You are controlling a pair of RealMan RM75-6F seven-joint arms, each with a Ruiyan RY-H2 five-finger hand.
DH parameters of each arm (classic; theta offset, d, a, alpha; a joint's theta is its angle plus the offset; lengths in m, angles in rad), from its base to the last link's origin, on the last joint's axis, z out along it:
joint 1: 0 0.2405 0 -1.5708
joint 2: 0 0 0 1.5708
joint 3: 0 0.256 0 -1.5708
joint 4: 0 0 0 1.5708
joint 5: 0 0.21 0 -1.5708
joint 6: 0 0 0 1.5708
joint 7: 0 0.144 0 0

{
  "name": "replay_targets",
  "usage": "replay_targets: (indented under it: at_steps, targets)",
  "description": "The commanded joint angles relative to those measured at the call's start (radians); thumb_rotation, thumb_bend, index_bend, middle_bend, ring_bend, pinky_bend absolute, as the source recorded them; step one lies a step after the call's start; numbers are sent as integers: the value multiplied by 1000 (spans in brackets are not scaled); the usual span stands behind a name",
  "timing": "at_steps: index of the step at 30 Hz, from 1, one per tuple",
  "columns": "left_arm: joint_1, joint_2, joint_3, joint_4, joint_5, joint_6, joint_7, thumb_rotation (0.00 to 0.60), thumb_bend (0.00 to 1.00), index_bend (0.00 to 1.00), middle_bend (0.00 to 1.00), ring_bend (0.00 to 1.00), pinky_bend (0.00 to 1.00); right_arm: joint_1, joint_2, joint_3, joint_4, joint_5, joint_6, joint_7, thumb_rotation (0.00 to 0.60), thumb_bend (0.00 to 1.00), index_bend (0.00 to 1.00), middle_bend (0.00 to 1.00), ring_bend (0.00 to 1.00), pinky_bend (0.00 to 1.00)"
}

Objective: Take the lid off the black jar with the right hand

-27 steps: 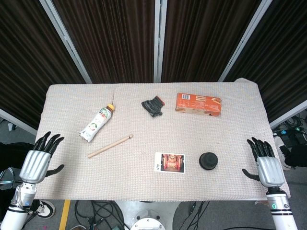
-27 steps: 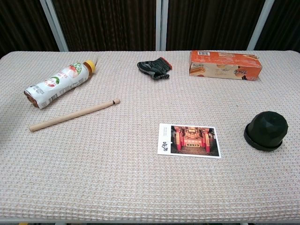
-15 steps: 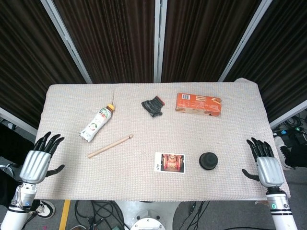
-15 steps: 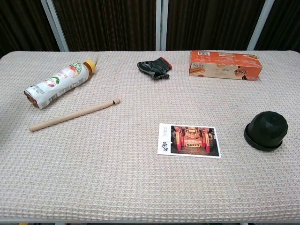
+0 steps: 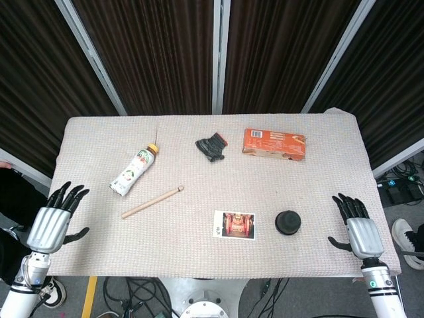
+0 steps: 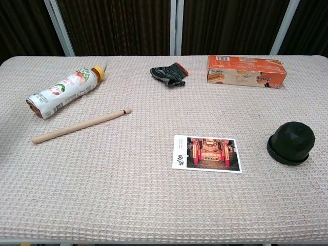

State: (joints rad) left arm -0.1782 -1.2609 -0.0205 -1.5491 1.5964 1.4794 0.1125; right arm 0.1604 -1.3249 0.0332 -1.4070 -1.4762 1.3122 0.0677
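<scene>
Fingers of the right hand spread apart and holding nothing, palm down at the near right edge of the table. Well short of the black jar, with bare cloth between. Left hand likewise splayed and empty at the near left corner (idle for this job, by the task's wording).

Black jar upright near the front of the table, toward the right, lid on, just right of a postcard and apart from it. In the chest view a faceted dark dome on a wider base; seam between lid and body hard to make out.

Further off: an orange box toward the back right, a dark crumpled glove mid-back, a drink bottle on its side at left, a wooden stick lying slantwise near it.

Step in hand, judging from this: the approach, no contact yet. Next move calls for bringing the right hand inward over the jar, closing round the dome from above, then lifting or twisting (which one, cannot tell). Nothing bracing the base, so possibly a risk of the whole jar coming up.
</scene>
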Motion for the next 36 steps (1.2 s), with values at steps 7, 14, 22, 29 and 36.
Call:
replay_targets:
  at_steps: [7, 14, 22, 29, 36]
  targets:
    - [-5, -21, -1, 24, -3, -8, -15, 600, 126, 138, 108, 0, 152, 67, -28, -5, 11, 18, -135, 97, 600, 9, 0, 36, 0, 0]
    - [-1, -11, 4, 33, -23, -25, -33, 600, 125, 138, 108, 0, 152, 94, -64, -2, 26, 15, -166, 143, 600, 0, 0, 41, 0, 0]
    - [1, -16, 3, 46, -20, -16, -49, 600, 126, 138, 108, 0, 152, 127, -96, 2, 47, 33, -219, 148, 600, 0, 0, 55, 0, 0]
    - [-1, -10, 6, 52, -12, -17, -65, 600, 125, 138, 108, 0, 151, 149, -144, 10, 95, 51, -246, 157, 600, 0, 0, 63, 0, 0]
    - [1, -6, 6, 58, -12, -13, -76, 600, 125, 138, 108, 0, 152, 167, -166, 6, 110, 50, -266, 160, 600, 0, 0, 70, 0, 0]
